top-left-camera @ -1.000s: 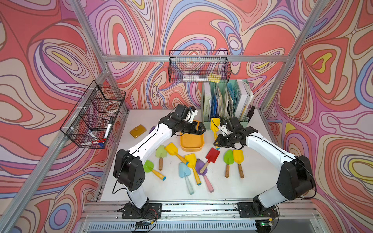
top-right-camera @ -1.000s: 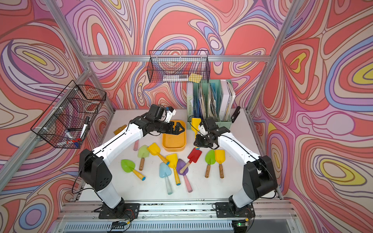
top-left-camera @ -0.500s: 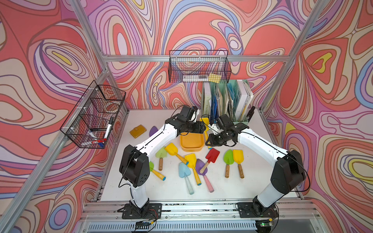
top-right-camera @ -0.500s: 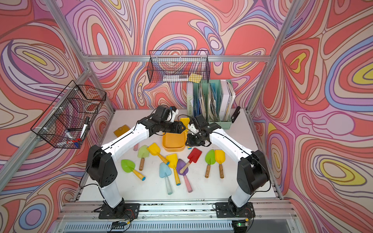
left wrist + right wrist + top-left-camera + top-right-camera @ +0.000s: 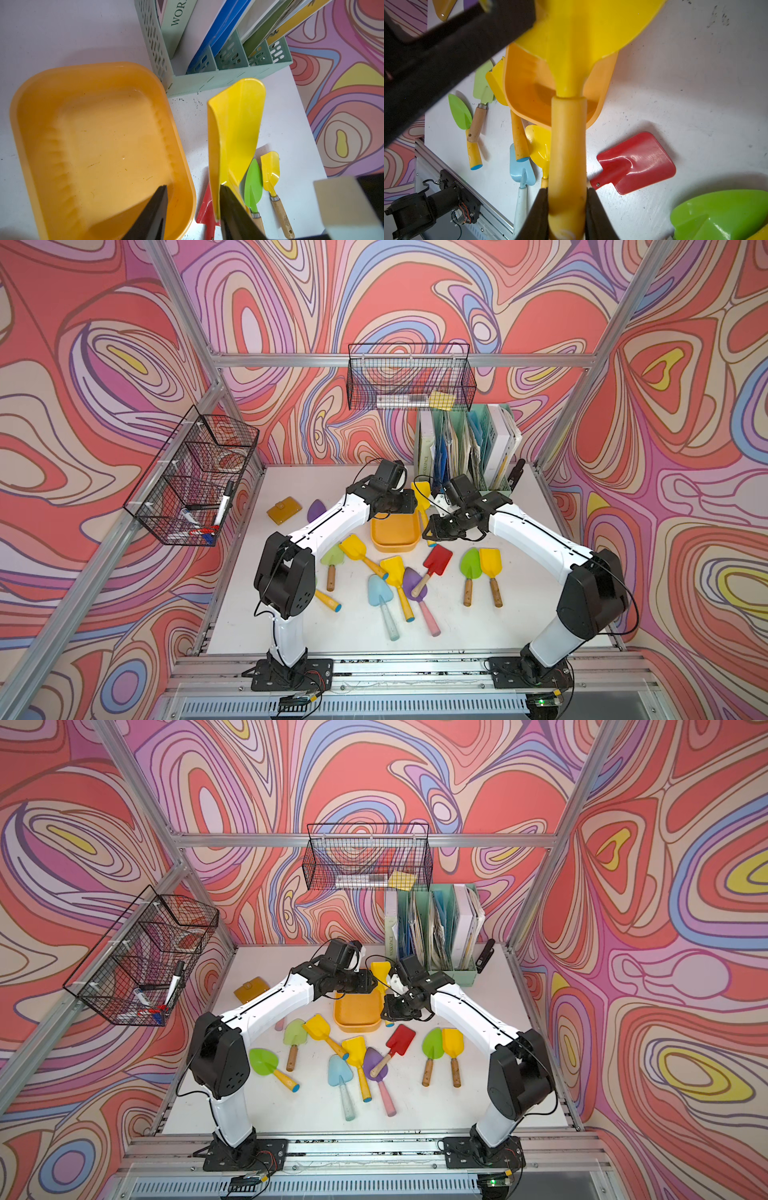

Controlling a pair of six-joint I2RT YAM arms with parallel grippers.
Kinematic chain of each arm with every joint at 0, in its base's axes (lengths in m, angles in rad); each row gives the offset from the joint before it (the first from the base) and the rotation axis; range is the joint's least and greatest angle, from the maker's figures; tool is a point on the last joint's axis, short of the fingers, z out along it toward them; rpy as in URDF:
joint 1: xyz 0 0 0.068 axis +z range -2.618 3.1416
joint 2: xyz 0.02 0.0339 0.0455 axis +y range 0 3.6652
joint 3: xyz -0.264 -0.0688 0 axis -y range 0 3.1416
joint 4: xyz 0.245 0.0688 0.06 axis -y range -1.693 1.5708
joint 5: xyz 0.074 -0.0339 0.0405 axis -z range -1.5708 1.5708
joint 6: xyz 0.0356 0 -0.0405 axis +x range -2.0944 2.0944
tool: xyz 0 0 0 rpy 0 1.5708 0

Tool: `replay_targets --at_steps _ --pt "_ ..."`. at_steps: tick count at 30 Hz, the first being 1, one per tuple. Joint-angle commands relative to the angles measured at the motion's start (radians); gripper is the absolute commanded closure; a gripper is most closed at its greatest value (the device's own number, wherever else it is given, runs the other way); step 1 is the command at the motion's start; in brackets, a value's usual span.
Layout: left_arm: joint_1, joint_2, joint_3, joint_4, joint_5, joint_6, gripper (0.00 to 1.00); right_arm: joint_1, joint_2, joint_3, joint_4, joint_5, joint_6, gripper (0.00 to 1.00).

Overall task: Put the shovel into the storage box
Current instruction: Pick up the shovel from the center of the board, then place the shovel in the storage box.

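1. The yellow shovel (image 5: 566,135) is held off the bench (image 5: 62,31), its handle clamped in the right hand (image 5: 566,190). Its blade stands on edge just beside the storage box (image 5: 99,135), on the side toward the mint-green file organizer (image 5: 207,81), and is not yet inside.
2. The left hand (image 5: 193,187) has its fingers apart above the box's rim. The blade's edge lies against one finger, and nothing is pinched.
3. If a handover is meant, the left hand should close squarely on the blade before the right lets go.
4. Otherwise, take the left hand clear and carry the shovel sideways over the rim.
5. Line the handle up with the box's long wall, since the fit looks tight.
6. Lower it well in before releasing, so it does not bounce out toward the red shovel (image 5: 635,162).
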Motion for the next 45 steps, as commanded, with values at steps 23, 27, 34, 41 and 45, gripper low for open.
replay_targets --at_steps 23,27,34,41,45 --pt "-0.001 0.050 0.002 0.079 0.007 -0.049 1.00 0.017 -0.013 -0.002 0.045 -0.016 0.034 1.00" --pt "-0.002 0.045 -0.006 0.068 -0.013 -0.046 1.00 0.017 -0.016 0.000 0.048 -0.014 0.050 0.93" --pt "0.013 0.032 -0.006 0.050 -0.038 -0.038 1.00 0.017 -0.047 0.016 0.027 0.000 0.046 0.49" --pt "0.099 0.040 0.043 -0.016 0.021 -0.001 1.00 0.017 -0.132 -0.003 -0.022 0.022 0.028 0.43" --pt "0.147 0.080 0.108 -0.091 0.050 0.057 1.00 0.018 -0.171 -0.031 -0.044 0.038 0.012 0.44"
